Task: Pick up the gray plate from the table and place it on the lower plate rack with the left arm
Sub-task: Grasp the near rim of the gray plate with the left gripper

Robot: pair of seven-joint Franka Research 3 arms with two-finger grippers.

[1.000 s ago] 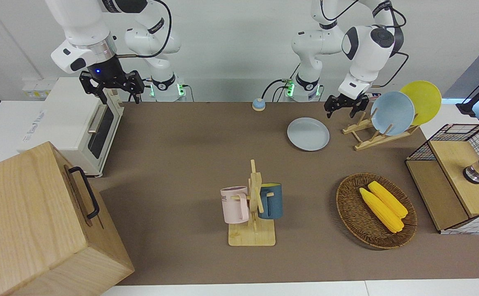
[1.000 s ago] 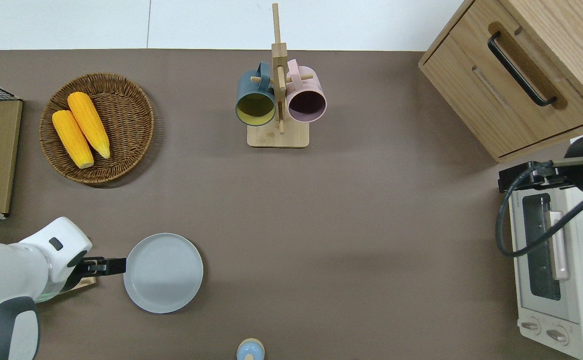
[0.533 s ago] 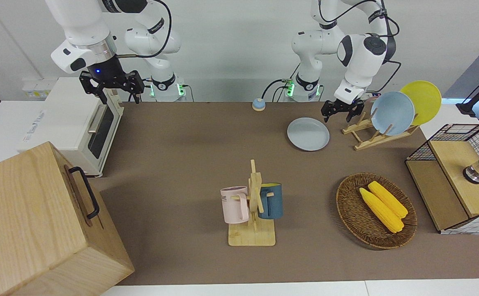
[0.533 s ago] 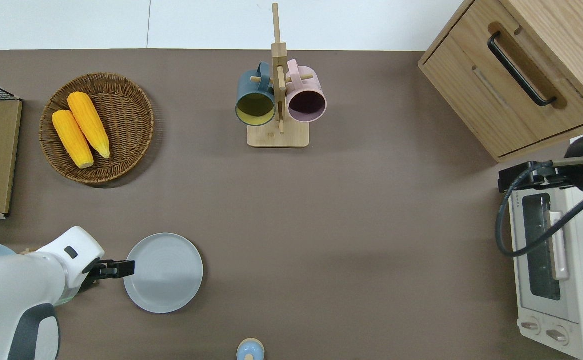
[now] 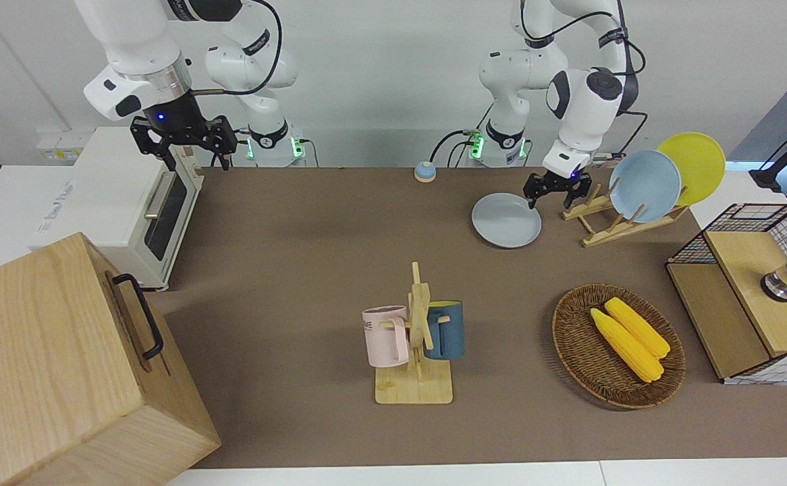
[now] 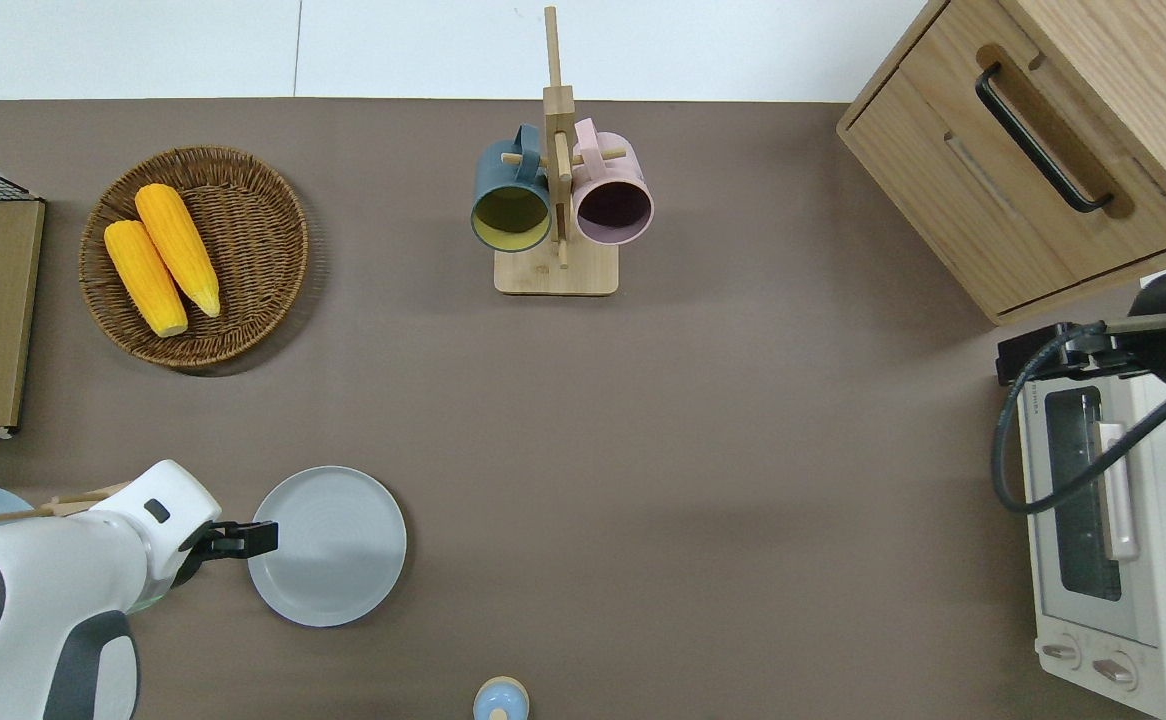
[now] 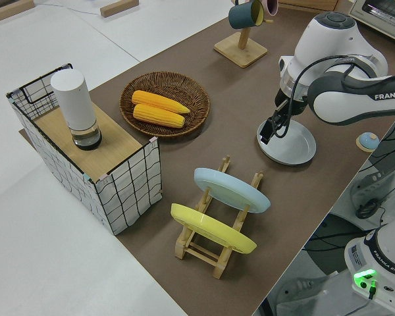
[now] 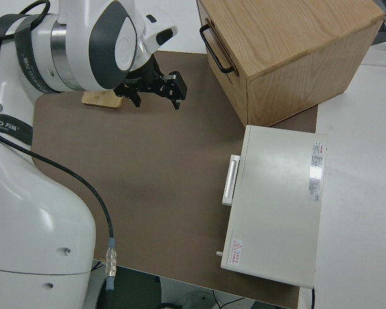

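Now the gray plate was seen lying flat on the table, near the edge closest to the robots and toward the left arm's end. The left gripper was held above the rim of the plate, on the side that faces the lower plate rack. Its fingers were parted, but it could not be told if they touched the plate. Nothing was grasped by them.

The rack was found just beside the plate, toward the left arm's end of the table. A light blue plate and a yellow plate were held upright in its higher slots, while the lowest slot, the one next to the gray plate, was seen open. Only a narrow strip of bare table was left between the plate and the foot of the rack.

Farther from the robots, a wicker basket with two corn cobs was set well apart from the plate, and a mug stand was set near the middle. A wide stretch of brown surface was left open between them. The right arm was parked, its gripper spread open.
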